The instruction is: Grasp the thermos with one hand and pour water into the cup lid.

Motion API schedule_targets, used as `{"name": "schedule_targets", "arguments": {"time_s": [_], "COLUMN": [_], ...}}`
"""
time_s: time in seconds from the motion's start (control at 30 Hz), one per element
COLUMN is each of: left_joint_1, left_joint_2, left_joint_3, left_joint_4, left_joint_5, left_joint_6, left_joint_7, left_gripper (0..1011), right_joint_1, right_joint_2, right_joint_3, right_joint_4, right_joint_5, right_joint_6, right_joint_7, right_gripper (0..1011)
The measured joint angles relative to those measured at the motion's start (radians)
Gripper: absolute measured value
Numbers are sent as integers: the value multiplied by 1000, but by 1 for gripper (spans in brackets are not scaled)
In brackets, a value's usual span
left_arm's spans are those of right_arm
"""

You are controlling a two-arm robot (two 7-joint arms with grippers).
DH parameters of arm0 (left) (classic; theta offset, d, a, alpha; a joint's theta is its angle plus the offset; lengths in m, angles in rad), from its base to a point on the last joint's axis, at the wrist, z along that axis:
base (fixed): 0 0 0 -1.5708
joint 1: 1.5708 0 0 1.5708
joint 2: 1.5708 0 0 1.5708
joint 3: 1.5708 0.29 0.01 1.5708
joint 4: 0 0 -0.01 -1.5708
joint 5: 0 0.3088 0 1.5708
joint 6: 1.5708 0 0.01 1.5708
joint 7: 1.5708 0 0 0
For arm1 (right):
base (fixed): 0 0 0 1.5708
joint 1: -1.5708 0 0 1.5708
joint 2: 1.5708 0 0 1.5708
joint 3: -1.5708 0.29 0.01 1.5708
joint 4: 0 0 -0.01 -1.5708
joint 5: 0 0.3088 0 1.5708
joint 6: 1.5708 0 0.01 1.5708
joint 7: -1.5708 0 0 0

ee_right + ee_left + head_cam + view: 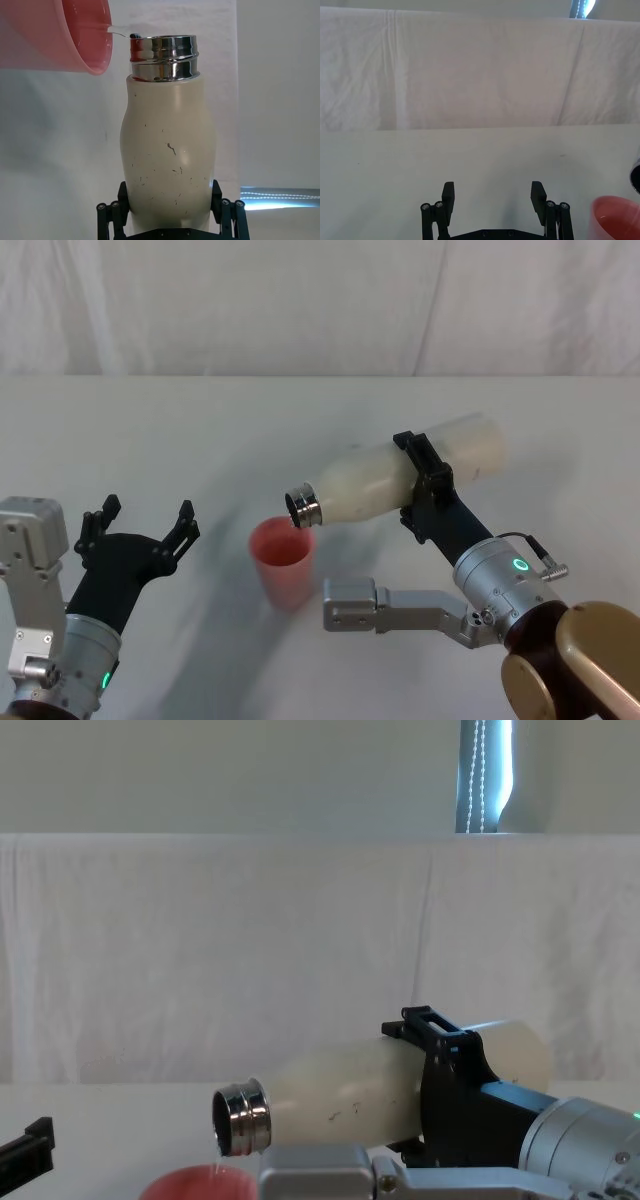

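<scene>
The cream-white thermos is tipped almost level above the table, its steel neck just over the rim of the coral-pink cup lid. My right gripper is shut on the thermos body. In the right wrist view a thin stream of water runs from the thermos mouth into the cup lid. The chest view shows the thermos neck pointing down-left over the cup lid. My left gripper stands open to the left of the cup lid, holding nothing; its fingers are spread apart.
The white table runs back to a white cloth backdrop. My right gripper's silver bracket lies close to the cup lid's right side.
</scene>
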Motion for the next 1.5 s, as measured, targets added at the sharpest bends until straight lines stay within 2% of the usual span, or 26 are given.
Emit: {"name": "schedule_targets", "arguments": {"time_s": [1.5], "left_joint_1": [0], "left_joint_2": [0], "left_joint_3": [0], "left_joint_4": [0], "left_joint_5": [0], "left_joint_6": [0], "left_joint_7": [0], "left_gripper": [1001], "right_joint_1": [17], "right_joint_2": [14], "right_joint_3": [-14], "right_joint_4": [-9], "right_joint_5": [-25], "right_joint_6": [6], "right_joint_7": [21], "right_gripper": [960]}}
